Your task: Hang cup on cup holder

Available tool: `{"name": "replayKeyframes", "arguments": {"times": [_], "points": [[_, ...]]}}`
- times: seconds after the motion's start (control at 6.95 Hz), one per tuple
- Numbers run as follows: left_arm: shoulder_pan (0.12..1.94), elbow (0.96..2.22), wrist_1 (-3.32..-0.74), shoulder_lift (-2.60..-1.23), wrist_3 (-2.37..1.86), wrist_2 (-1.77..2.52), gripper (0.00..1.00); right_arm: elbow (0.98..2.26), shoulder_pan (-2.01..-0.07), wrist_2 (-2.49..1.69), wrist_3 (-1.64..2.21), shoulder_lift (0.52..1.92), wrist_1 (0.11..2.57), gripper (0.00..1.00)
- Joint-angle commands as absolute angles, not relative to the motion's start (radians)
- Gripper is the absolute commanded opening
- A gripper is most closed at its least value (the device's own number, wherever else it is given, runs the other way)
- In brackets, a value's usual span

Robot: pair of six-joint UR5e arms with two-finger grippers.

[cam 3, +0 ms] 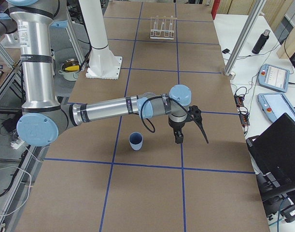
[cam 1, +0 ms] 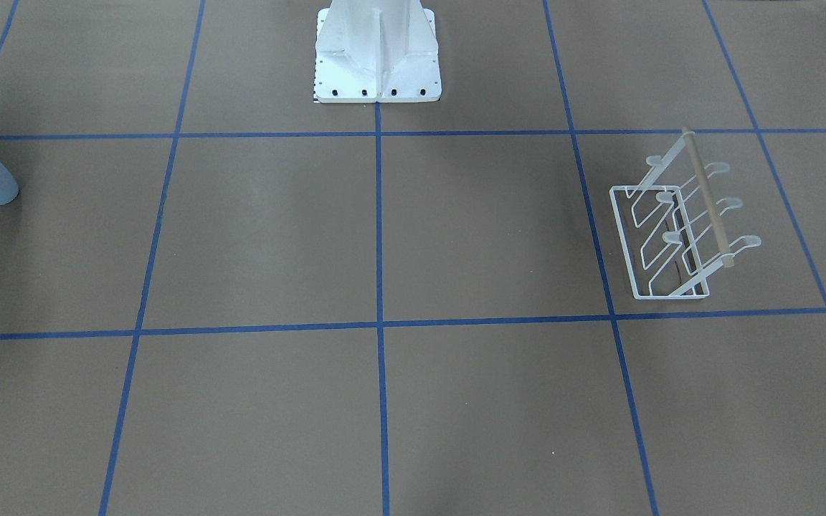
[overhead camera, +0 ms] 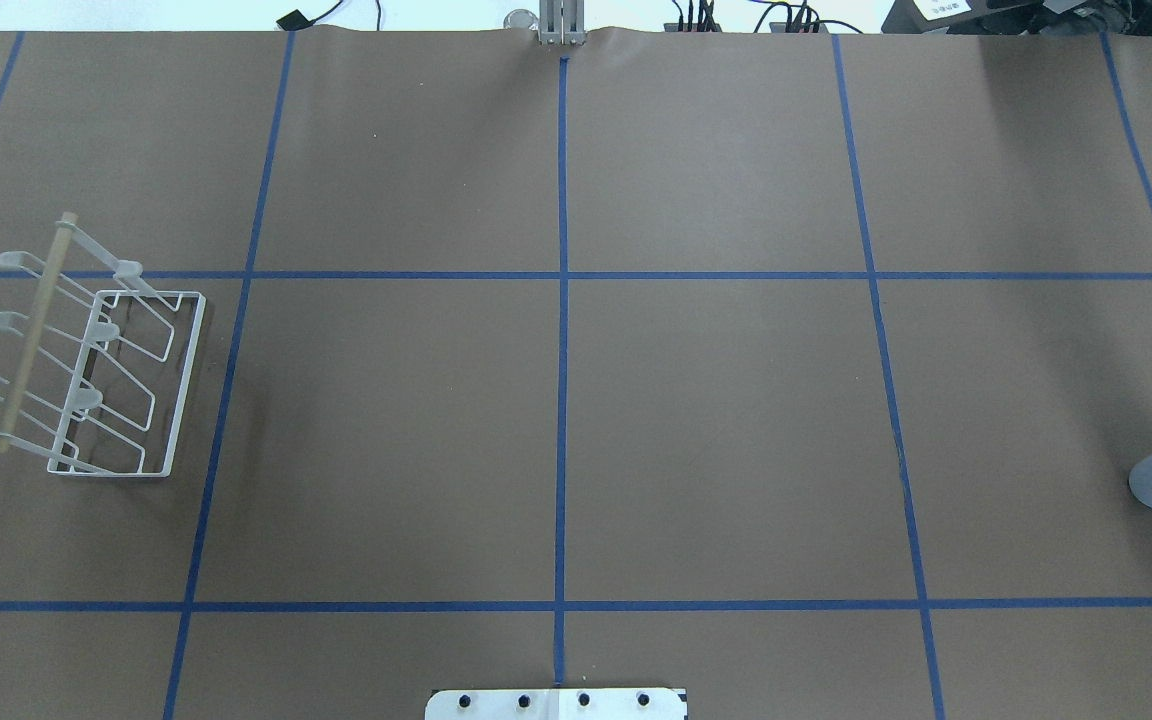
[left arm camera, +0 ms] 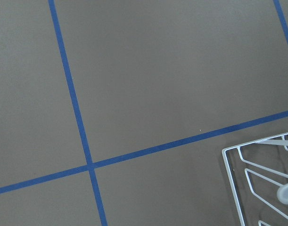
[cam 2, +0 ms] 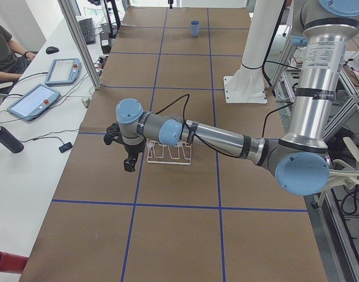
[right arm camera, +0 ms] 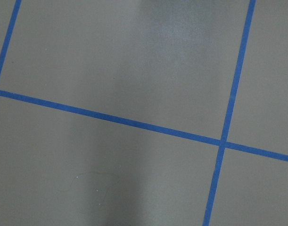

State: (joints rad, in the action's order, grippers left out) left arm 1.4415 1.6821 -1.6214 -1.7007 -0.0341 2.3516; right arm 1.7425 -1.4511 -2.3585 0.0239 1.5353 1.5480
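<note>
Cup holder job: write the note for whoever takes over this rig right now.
The left gripper hangs above the table beside the cup holder. It is open.
The right gripper hangs near the cup and apart from it. Its state cannot be told.
Things: the cup stands open end up at the robot's right end of the table. The cup holder stands at the left end with nothing hanging on it.
Done: nothing yet.
Left: grasp the cup, carry it across and hang it on the cup holder. A hand-over between arms may be needed.
</note>
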Motion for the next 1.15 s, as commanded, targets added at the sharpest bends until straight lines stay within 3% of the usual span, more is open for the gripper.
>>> {"name": "replayKeyframes", "arguments": {"times": [0.0,1.01], "points": [[1.440,1.696,-1.640,-1.694,-0.073,2.346,0.98,1.733,-1.450,-2.388,0.025,1.536,1.549,1.00],[1.440,1.704,-1.661,-1.712,-0.086,2.344,0.97,1.723,-1.442,-2.411,0.026,1.537,1.512,1.00]]}}
